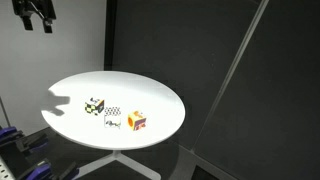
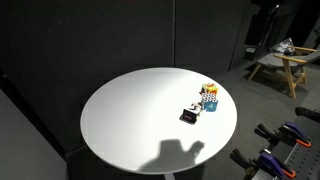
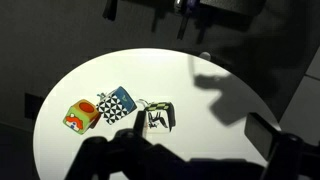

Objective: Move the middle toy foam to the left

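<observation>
Three foam cubes stand in a row on the round white table (image 1: 80,85). The middle toy foam (image 1: 113,119) is white with black marks and blue faces; it also shows in the other exterior view (image 2: 211,102) and the wrist view (image 3: 118,101). The green-black-white checkered cube (image 1: 94,105) (image 3: 158,117) (image 2: 190,114) stands on one side of it. The orange-yellow-red cube (image 1: 137,121) (image 3: 80,114) (image 2: 208,90) stands on the other. My gripper (image 1: 38,13) hangs high above the table, open and empty. In the wrist view its dark fingers (image 3: 200,140) are spread wide.
The table (image 2: 130,110) stands among black panels. The gripper's shadow falls on its near edge (image 2: 180,155). A wooden armchair (image 2: 283,62) stands at the far right. Blue-handled clamps (image 1: 15,140) sit near the table's lower edge.
</observation>
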`<state>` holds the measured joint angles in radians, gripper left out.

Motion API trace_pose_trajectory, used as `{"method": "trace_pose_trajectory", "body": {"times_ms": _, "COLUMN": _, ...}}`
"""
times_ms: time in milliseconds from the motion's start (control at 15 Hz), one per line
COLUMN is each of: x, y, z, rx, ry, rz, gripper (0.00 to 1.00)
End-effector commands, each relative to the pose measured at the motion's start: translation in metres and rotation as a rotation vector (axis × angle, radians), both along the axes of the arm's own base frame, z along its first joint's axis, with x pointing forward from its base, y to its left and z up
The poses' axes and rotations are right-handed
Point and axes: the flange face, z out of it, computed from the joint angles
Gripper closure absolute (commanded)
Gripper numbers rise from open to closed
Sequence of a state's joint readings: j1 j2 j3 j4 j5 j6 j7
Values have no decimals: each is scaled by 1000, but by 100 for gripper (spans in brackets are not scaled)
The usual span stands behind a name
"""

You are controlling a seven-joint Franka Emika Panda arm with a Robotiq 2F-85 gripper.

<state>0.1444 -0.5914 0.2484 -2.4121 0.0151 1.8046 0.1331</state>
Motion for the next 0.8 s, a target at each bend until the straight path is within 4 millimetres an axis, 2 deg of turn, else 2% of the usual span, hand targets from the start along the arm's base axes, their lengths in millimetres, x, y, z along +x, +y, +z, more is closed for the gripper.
{"method": "trace_pose_trajectory", "body": {"times_ms": 0, "x": 0, "y": 0, "z": 1, "rx": 0, "ry": 0, "rz": 0, "gripper": 0}}
{"method": "trace_pose_trajectory", "body": {"times_ms": 333, "x": 0, "y": 0, "z": 1, "rx": 0, "ry": 0, "rz": 0, "gripper": 0}}
{"method": "trace_pose_trajectory", "body": {"times_ms": 733, "x": 17, "y": 0, "z": 1, "rx": 49, "ry": 5, "rz": 11, "gripper": 0}}
